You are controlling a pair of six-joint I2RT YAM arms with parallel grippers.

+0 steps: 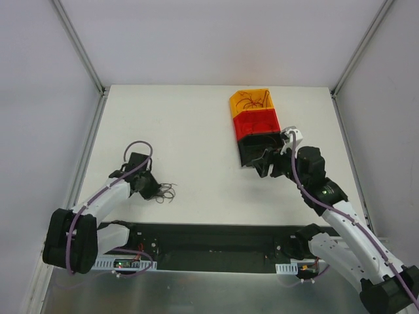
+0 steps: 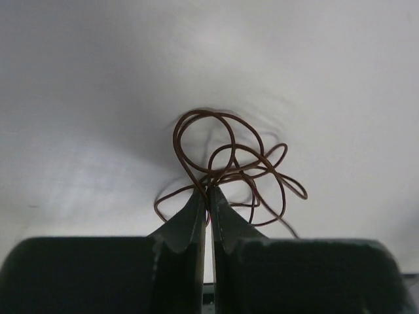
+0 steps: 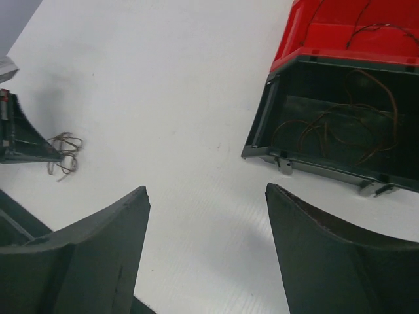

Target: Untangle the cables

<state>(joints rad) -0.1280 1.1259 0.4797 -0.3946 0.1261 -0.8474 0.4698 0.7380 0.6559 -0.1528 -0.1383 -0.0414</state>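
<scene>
The left gripper (image 2: 208, 193) was clamped on the brown cables (image 2: 222, 174), tangled on the table (image 1: 183, 131); the right gripper (image 3: 207, 188) gaped wide beside the black bin (image 3: 262, 124), which seemingly held more wires (image 3: 327, 127).

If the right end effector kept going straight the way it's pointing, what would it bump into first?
Probably the white table: the right end effector tilts down at it. The black bin sits just right of that line, so a finger might clip its corner; depth is unclear.

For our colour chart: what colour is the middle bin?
The middle bin is red; top view shows it best.
</scene>
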